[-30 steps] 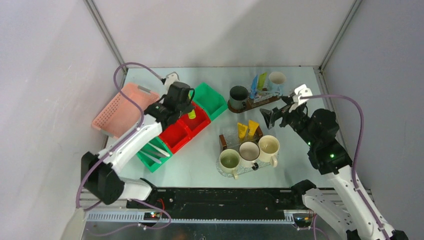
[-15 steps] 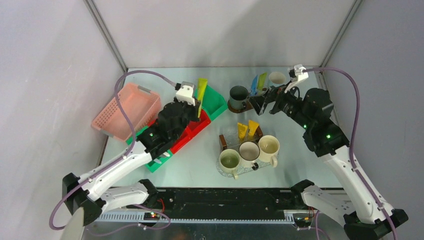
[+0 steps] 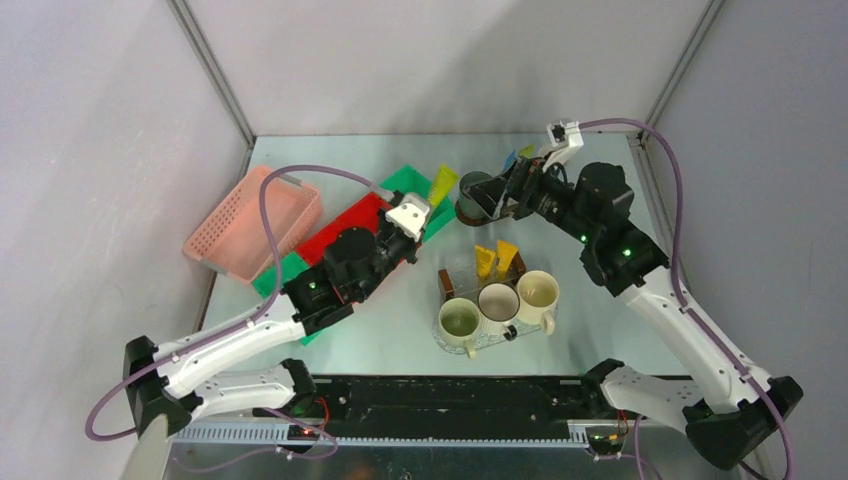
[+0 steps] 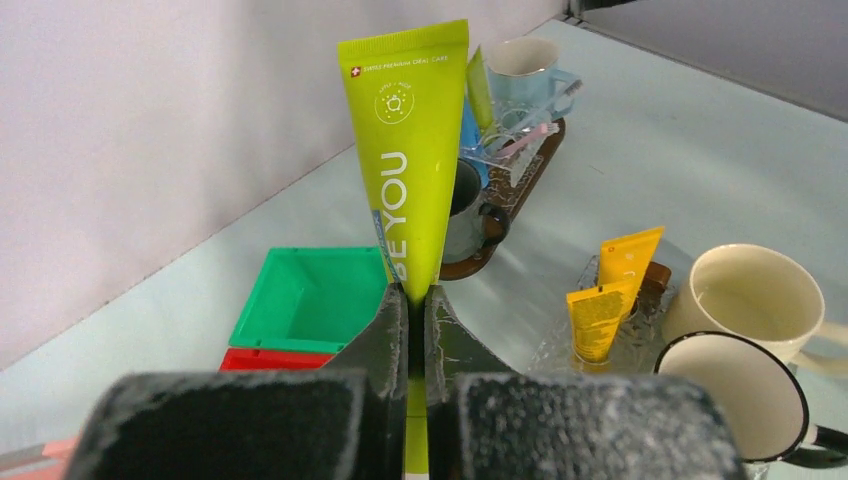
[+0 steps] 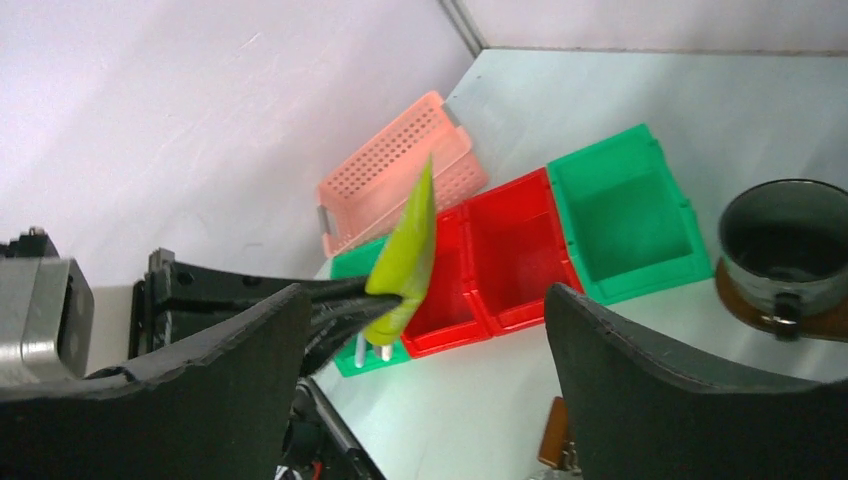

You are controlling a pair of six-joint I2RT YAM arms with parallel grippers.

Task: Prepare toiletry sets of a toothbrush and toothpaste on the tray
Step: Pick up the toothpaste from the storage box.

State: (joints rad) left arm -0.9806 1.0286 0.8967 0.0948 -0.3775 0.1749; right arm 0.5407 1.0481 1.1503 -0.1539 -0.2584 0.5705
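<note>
My left gripper (image 3: pixel 424 213) (image 4: pixel 416 310) is shut on a lime-green toothpaste tube (image 3: pixel 441 185) (image 4: pixel 410 160), holding it upright above the table between the bins and the trays. My right gripper (image 3: pixel 482 190) (image 5: pixel 425 300) is open near the dark mug (image 5: pixel 790 240), facing the tube (image 5: pixel 408 245), which is still a short way ahead of its spread fingers. The near tray (image 3: pixel 444 283) holds three mugs (image 3: pixel 498 300) and two yellow-orange tubes (image 3: pixel 495 260). The far tray (image 4: pixel 520 190) carries a pale blue mug (image 4: pixel 520 65), tubes and a toothbrush (image 4: pixel 528 138).
A row of red bins (image 3: pixel 350 222) and green bins (image 3: pixel 412 180) runs diagonally on the left. Pale toothbrushes (image 5: pixel 372 350) lie in the nearest green bin. A pink basket (image 3: pixel 250 220) sits against the left wall. My right arm hides most of the far tray from above.
My left arm has lifted the green tube out of the bins and swung it right, toward the trays. My right gripper has moved left over the dark mug, toward the tube.
</note>
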